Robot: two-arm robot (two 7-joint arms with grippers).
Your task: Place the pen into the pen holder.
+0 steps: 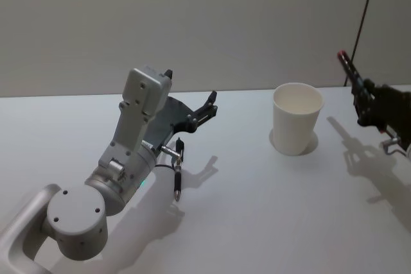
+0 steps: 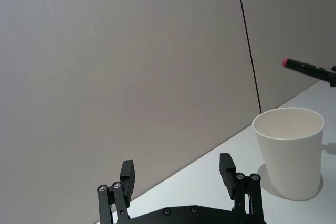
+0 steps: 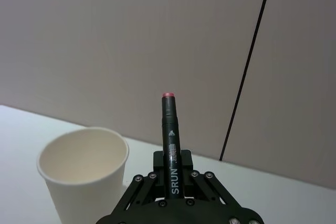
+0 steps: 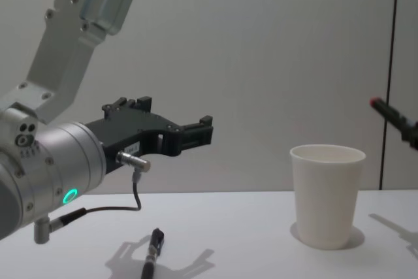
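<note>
My right gripper [image 1: 365, 96] is at the far right, raised above the table and shut on a black pen [image 1: 349, 68] with a red end that points up and away. In the right wrist view the pen [image 3: 169, 135] stands between the fingers [image 3: 157, 160], with the pen holder [image 3: 84, 174], a white paper cup, just beside and below it. The pen holder [image 1: 296, 119] stands upright on the table between the two arms. My left gripper [image 1: 207, 110] hovers open and holds nothing, left of the cup [image 2: 289, 150].
A second black pen [image 1: 178, 181] lies on the white table [image 1: 270, 222] beneath my left arm, seen low down as the second pen [image 4: 151, 253] in the chest view. A grey wall runs behind the table. Bare tabletop stretches in front of the cup.
</note>
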